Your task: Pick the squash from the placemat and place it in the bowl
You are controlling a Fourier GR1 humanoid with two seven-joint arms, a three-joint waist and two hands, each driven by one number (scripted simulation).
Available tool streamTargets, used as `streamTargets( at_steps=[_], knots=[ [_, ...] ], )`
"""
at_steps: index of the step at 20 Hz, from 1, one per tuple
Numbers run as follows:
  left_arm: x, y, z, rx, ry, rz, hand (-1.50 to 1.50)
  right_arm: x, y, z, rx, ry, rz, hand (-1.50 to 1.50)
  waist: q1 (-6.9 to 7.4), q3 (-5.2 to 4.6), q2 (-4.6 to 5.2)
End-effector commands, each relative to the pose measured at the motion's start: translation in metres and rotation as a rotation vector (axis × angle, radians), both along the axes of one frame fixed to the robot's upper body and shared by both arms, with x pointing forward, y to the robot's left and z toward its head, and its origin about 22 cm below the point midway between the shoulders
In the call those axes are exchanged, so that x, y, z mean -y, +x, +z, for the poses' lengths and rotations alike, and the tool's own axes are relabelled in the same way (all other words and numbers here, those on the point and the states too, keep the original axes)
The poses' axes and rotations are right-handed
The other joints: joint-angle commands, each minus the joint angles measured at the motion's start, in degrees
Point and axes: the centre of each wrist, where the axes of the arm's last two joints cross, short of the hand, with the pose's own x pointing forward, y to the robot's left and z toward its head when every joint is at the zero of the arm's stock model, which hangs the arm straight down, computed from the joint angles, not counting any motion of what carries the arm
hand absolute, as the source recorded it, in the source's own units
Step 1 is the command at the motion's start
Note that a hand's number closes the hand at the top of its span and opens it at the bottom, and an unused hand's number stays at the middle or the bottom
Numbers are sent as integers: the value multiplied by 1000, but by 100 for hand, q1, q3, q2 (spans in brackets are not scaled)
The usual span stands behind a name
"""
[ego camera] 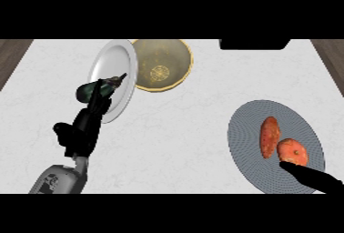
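Two robot hands come in from the near edge of the pale marbled tabletop (pixel 181 132). Taking the round grey placemat (pixel 245 136) at the near right as the landmark: the right robot hand (pixel 312 178) lies over the placemat's nearest edge, fingers straight and released, their tips touching or just short of a round orange fruit (pixel 293 151). That fruit sits on the near part of the placemat, and just to its left, still on the placemat, lies an elongated orange-red vegetable (pixel 269 136), set lengthwise away from the viewer.

Well to the left of the placemat, the left robot hand (pixel 84 129) rises on its grey forearm (pixel 59 179), and its fingers are curled round a dark green squash (pixel 88 91), grasping it. The squash is off the placemat, held up in the robot hand farther out and far to the left, at the left rim of a white plate (pixel 114 59); whether it touches the plate cannot be told. A dark stem end (pixel 117 80) points over the plate.

Farthest from the placemat, just right of the plate and partly hidden by it, stands a golden-rimmed bowl (pixel 164 63) with an orange pattern inside
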Motion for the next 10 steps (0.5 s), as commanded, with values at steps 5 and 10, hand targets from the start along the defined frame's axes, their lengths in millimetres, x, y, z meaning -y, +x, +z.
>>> streamTargets(
  at_steps=[5,10],
  knots=[
    [-32,-7,-13,12,-11,-3,0,-3,-1,-25,-1,42,47,-150,-9,2,-3],
    [-21,1,-6,-1,-4,0,0,-14,-22,-16,78,86,31,-150,-32,2,-7]
  ],
)
